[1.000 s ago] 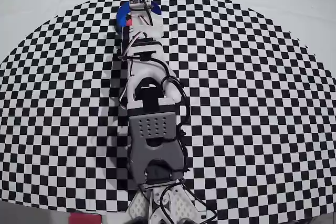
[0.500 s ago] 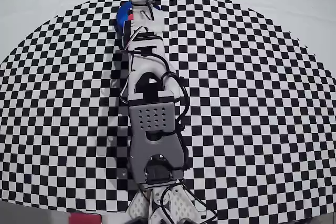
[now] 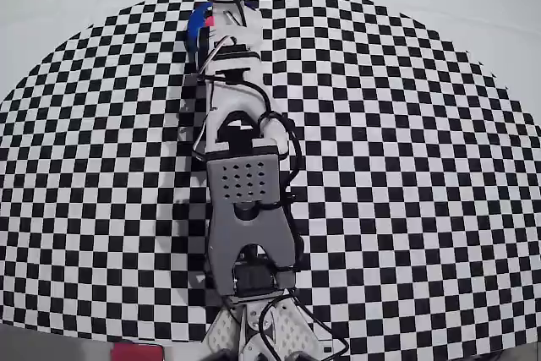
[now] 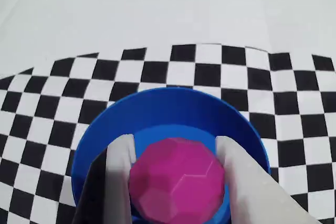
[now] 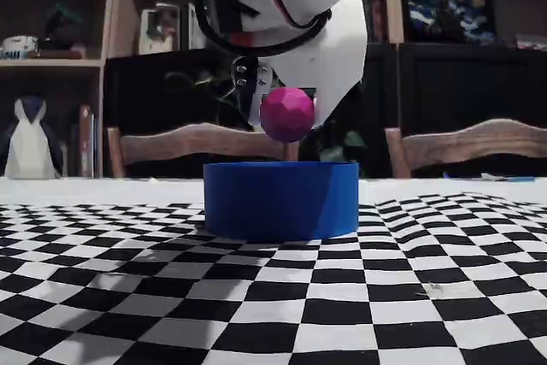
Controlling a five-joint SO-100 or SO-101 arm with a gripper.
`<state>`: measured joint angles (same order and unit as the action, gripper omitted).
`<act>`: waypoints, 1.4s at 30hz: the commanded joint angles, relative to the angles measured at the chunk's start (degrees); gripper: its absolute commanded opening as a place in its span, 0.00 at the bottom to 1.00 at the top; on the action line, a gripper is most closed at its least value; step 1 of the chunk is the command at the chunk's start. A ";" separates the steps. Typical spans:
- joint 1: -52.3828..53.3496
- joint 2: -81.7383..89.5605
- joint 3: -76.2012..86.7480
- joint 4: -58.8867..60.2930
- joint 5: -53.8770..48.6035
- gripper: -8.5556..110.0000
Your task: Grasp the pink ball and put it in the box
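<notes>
The pink ball (image 4: pixel 177 181) is a faceted magenta sphere held between my two white fingers (image 4: pixel 122 171). My gripper (image 4: pixel 173 153) is shut on it, directly over the open top of the round blue box (image 4: pixel 157 111). In the fixed view the pink ball (image 5: pixel 286 114) hangs clear above the rim of the box (image 5: pixel 281 200), not touching it. In the overhead view my stretched-out arm hides the ball and most of the box (image 3: pixel 198 26); only a blue sliver and a red glimpse show at the far end of the checkered mat.
The black-and-white checkered mat (image 3: pixel 406 166) covers the table around the box. Plain white table (image 4: pixel 157 9) lies beyond the mat's far edge. Wooden chairs (image 5: pixel 466 144) and dark shelves stand behind the table in the fixed view.
My arm has stretched further toward the far edge of the mat, carrying the gripper over the blue box. The red glimpse beside the wrist still shows.
</notes>
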<state>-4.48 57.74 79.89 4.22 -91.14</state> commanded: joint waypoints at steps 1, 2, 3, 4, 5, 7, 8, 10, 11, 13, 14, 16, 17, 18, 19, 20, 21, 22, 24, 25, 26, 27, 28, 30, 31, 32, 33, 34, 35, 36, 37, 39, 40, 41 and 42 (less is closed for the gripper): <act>0.44 -0.09 -3.78 0.26 0.70 0.07; 0.44 -0.35 -4.22 0.35 0.70 0.07; 0.44 -0.70 -4.57 0.44 0.70 0.07; 0.53 -1.05 -5.01 0.53 0.70 0.07; 0.53 -1.41 -5.36 0.62 0.70 0.07; 0.79 -2.02 -6.06 0.62 0.70 0.07; 0.79 -2.37 -6.42 0.70 0.70 0.07; 0.88 -2.99 -7.21 0.79 0.70 0.07; 0.97 -3.25 -7.56 0.88 0.70 0.07; 1.05 -3.87 -8.44 0.97 0.70 0.07; 1.14 -4.22 -8.79 1.05 0.70 0.07; 1.23 -4.66 -9.23 1.05 0.70 0.07; 1.23 -4.75 -9.23 1.05 0.70 0.07; 1.23 -4.75 -9.23 1.05 0.70 0.07; 1.23 -4.75 -9.23 1.14 0.70 0.07; 1.23 -4.83 -9.32 1.14 0.70 0.07; 1.23 -4.92 -9.32 1.14 0.70 0.07; 1.23 -5.01 -9.49 1.14 0.70 0.07; 1.23 -5.19 -9.76 1.14 0.70 0.07; 1.23 -5.19 -9.84 1.14 0.70 0.07; 1.23 -5.27 -9.93 1.14 0.70 0.07; 1.23 -5.36 -9.93 1.14 0.70 0.07; 1.14 -5.36 -10.02 1.14 0.70 0.07; 1.14 -5.45 -10.11 1.14 0.70 0.07; 1.05 -5.63 -10.28 1.14 0.70 0.07; 1.05 -5.71 -10.55 1.14 0.70 0.07; 1.05 -6.06 -10.99 1.14 0.70 0.07; 1.05 -6.33 -11.34 1.14 0.70 0.07; 1.05 -6.50 -11.69 1.14 0.70 0.07; 1.05 -6.68 -11.95 1.14 0.70 0.07; 1.05 -6.86 -12.22 1.14 0.70 0.07; 1.05 -7.21 -12.57 1.14 0.70 0.07; 1.05 -7.29 -12.74 1.23 0.70 0.07; 0.97 -7.47 -12.92 1.23 0.70 0.07; 0.97 -7.56 -13.10 1.23 0.70 0.07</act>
<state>-3.60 49.57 69.70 5.19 -91.14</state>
